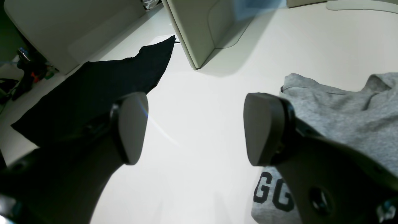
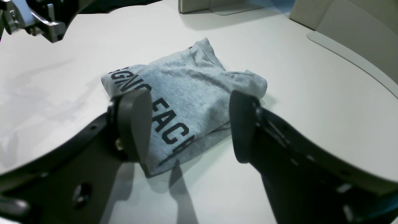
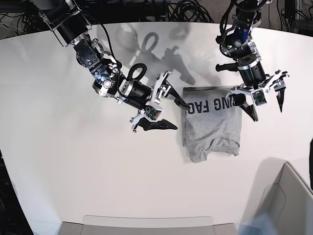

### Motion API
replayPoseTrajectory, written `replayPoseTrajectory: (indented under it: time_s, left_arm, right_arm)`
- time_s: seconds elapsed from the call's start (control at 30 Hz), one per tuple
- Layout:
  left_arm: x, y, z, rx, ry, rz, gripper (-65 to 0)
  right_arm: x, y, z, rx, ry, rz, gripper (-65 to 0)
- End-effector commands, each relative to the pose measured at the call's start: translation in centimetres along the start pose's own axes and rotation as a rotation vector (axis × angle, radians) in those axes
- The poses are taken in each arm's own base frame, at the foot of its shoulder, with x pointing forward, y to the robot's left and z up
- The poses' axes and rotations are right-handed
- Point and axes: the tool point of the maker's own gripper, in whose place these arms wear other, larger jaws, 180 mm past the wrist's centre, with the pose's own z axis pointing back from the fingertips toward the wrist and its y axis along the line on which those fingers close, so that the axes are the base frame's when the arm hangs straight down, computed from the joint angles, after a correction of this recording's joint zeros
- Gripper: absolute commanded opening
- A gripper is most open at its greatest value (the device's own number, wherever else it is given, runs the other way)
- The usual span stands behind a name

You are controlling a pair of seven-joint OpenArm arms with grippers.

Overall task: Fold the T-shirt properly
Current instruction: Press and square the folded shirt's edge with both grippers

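One heather-grey T-shirt (image 3: pixel 212 125) lies folded into a rough rectangle near the middle of the white table (image 3: pixel 58 161), dark block lettering up, its lower edge lumpy. Two arms hover beside it, one at each side. The left gripper (image 3: pixel 261 99) and right gripper (image 3: pixel 164 102) both stand spread, holding nothing. A dark cloth (image 1: pixel 93 90), possibly another garment, lies apart.
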Motion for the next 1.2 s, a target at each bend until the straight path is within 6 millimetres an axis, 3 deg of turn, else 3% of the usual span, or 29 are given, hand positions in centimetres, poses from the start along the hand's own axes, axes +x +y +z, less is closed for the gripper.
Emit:
replayPoseTrajectory:
  time_s: [0.0, 0.13, 0.2, 0.3, 0.5, 0.57, 0.67, 0.97, 1.17]
  left_arm:
    - [1.6, 0.7, -0.3, 0.027, -0.056, 0.002, -18.0]
    - [1.5, 0.7, -0.3, 0.027, -0.053, 0.002, -28.6]
    - [1.3, 0.8, -0.3, 0.029, -0.034, 0.004, -41.9]
    - [0.5, 0.6, -0.8, 0.038, 0.044, 0.030, -65.0]
    - [-1.0, 0.1, -1.7, 0.041, 0.213, 0.077, -65.0]
    - [-1.0, 0.1, -1.7, 0.043, 0.215, 0.079, -65.0]
    - [-0.7, 0.1, -1.7, 0.040, 0.209, 0.086, -65.0]
    - [1.5, 0.7, -2.3, 0.078, 0.134, 0.077, -65.0]
    - [2.7, 1.0, -1.7, 0.137, 0.073, 0.038, -65.0]
  right_arm:
    - [2.2, -0.5, -0.2, -0.004, -0.068, 0.017, -26.3]
    - [2.2, -0.5, -0.1, -0.003, -0.070, 0.013, -26.3]
    - [2.2, -0.5, -0.1, -0.005, -0.071, 0.008, -27.2]
    - [2.7, -0.1, 0.0, -0.004, -0.087, 0.003, -35.8]
    - [5.2, 0.7, -0.4, -0.027, -0.173, -0.041, -61.1]
    - [5.8, 0.6, -0.4, -0.035, -0.191, -0.043, -64.8]
    - [5.8, 1.0, -0.3, -0.030, -0.153, -0.033, -63.4]
    - [6.2, 1.5, -0.2, -0.023, -0.119, -0.012, -50.8]
    - [6.2, 1.5, -0.2, -0.024, -0.118, -0.013, -50.3]
